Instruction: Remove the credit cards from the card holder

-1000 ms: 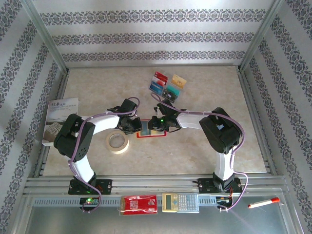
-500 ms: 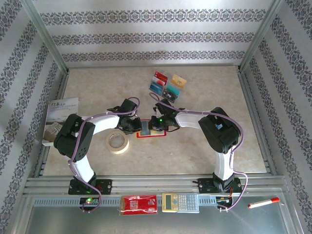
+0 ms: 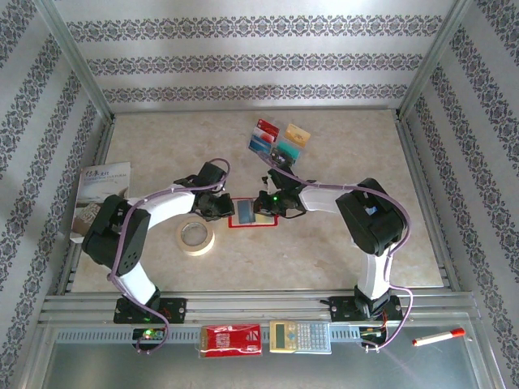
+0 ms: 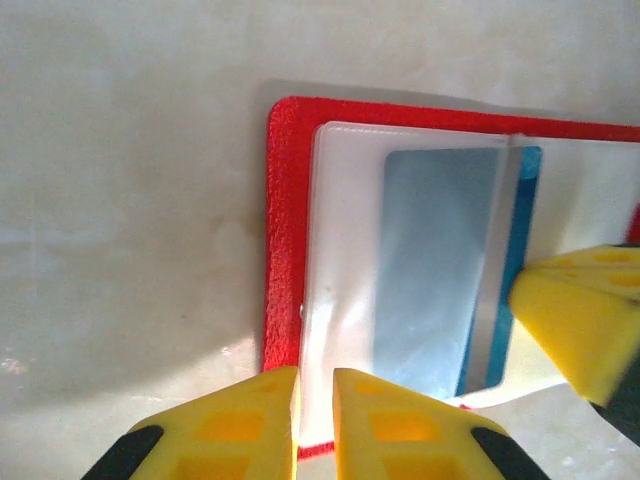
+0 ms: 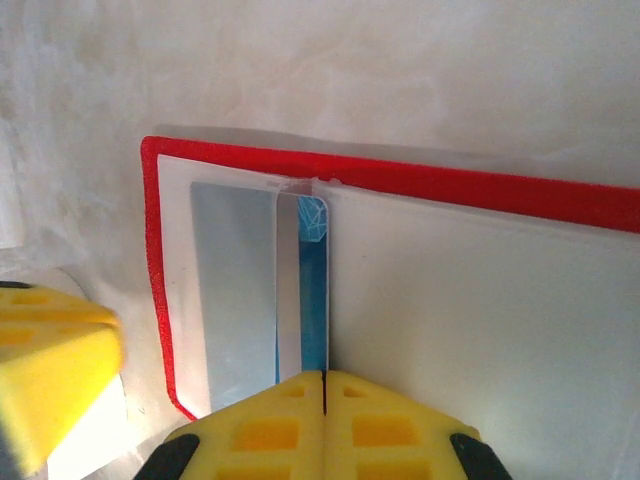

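Overhead camera is looking down on the table (image 3: 324, 251); both wrist cameras are peering closely (from opposite sides) at the card holder (image 4: 285, 200).

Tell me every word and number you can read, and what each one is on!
No text here is clear enough to quote.
On the booklet: dark print at the top, too small to read.
On the red packet: white print, too small to read.
On the calculator: key labels, too small to read.
On the loose cards: too small to read.
On the blue card in the holder: no print shows.
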Tool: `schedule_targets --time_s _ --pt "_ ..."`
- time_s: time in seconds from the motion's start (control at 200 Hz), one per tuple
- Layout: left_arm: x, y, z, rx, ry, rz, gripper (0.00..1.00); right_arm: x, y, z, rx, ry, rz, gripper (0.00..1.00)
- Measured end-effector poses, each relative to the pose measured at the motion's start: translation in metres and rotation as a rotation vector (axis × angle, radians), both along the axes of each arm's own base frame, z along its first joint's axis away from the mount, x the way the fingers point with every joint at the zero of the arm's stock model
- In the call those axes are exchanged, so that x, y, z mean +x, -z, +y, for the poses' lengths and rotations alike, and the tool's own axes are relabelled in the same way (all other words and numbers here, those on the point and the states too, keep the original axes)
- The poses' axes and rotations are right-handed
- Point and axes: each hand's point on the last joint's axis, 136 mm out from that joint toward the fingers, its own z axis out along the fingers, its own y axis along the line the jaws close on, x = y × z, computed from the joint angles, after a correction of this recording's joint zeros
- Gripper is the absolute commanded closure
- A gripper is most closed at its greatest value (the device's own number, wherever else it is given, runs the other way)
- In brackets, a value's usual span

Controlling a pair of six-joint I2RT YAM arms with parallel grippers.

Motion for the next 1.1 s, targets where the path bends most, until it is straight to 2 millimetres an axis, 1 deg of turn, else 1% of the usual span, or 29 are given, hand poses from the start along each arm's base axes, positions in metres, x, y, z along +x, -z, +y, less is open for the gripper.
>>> schedule_targets --time_s 0.145,0.275,0.35,0.535,0.634,0.879,1.014,1.099 --pt "0.005 -0.015 -0.007 -0.044 0.008 -0.042 0.82 0.0 0.0 -0.001 0.001 0.0 -0.004 1.0" --pt "0.01 -0.018 -0.015 -0.09 0.015 -0.057 0.83 0.0 0.0 -0.001 0.002 -0.001 -0.004 1.0" --pt "0.013 -0.012 -0.019 -0.099 0.021 -0.045 0.84 0.0 0.0 -0.001 0.003 -0.001 -0.003 1.0" --pt "0.012 0.021 -0.02 -0.073 0.014 0.032 0.86 -0.002 -0.001 0.0 0.016 -0.006 -0.007 1.0" --pt "0.015 0.02 -0.021 -0.073 0.01 0.026 0.86 -0.005 -0.002 -0.001 0.029 -0.001 -0.005 1.0" --pt "0.015 0.021 -0.021 -0.072 0.009 0.028 0.86 -0.011 -0.002 -0.005 0.045 0.028 0.008 1.0" --pt "0.015 0.021 -0.021 -0.072 0.009 0.029 0.86 -0.009 -0.006 -0.001 0.07 0.035 0.013 0.88" --pt "0.015 0.021 -0.021 -0.072 0.009 0.028 0.86 -0.01 -0.006 -0.001 0.073 0.045 0.023 0.82"
